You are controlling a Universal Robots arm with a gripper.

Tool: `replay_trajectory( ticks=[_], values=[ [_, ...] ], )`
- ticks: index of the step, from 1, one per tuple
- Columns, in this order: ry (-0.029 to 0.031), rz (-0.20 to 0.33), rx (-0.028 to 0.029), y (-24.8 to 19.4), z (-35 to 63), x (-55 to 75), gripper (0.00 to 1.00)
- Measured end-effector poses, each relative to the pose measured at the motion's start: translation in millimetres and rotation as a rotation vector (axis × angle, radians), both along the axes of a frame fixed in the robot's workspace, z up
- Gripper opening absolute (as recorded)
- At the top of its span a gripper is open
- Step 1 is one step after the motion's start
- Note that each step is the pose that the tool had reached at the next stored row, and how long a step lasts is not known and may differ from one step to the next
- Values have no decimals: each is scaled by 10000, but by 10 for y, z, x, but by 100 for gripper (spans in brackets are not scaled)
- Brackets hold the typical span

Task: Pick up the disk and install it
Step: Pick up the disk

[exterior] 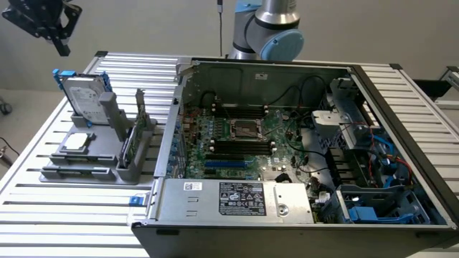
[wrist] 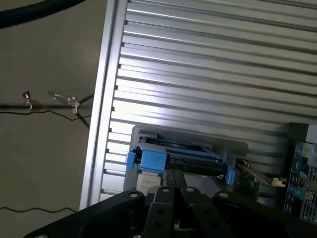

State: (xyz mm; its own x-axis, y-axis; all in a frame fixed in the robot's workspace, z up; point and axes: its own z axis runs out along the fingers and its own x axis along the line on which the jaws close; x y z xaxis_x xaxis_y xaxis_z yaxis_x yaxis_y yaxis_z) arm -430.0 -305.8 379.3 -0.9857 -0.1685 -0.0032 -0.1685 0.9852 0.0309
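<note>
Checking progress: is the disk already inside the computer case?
No, the disk stands upright in the grey holder on the table, outside the case.

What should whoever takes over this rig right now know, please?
Pincer: shut, holding nothing, raised high above the disk, at the exterior view's upper left.
Disk: standing upright in the grey stand on the table, at the exterior view's left of the open computer case.
Done: nothing to see yet; the disk is untouched in its stand.
Left: both the pick-up and the install.
</note>
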Motion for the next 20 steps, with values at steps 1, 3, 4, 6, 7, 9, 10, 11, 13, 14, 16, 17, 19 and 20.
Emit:
replay_trajectory(
  ticks=[1,3,4,6,7,9,10,11,13,14,16,17,19,20],
  values=[
    [0,179,0,0,0,0,11],
    [-1,539,0,0,-1,0,11],
    [0,719,0,0,-1,0,11],
    [-1,1090,1,0,-1,0,11],
    [0,1270,0,0,-1,0,11],
    [0,1630,0,0,-1,0,11],
    [0,1808,0,0,-1,0,11],
    [0,1989,0,0,-1,0,11],
    [0,2365,0,0,-1,0,11],
    [0,2535,0,0,-1,0,11],
    [0,2911,0,0,-1,0,11],
    [0,3090,0,0,-1,0,11],
    [0,3456,0,0,-2,0,11],
    [0,3635,1,0,-3,0,11]
  ],
)
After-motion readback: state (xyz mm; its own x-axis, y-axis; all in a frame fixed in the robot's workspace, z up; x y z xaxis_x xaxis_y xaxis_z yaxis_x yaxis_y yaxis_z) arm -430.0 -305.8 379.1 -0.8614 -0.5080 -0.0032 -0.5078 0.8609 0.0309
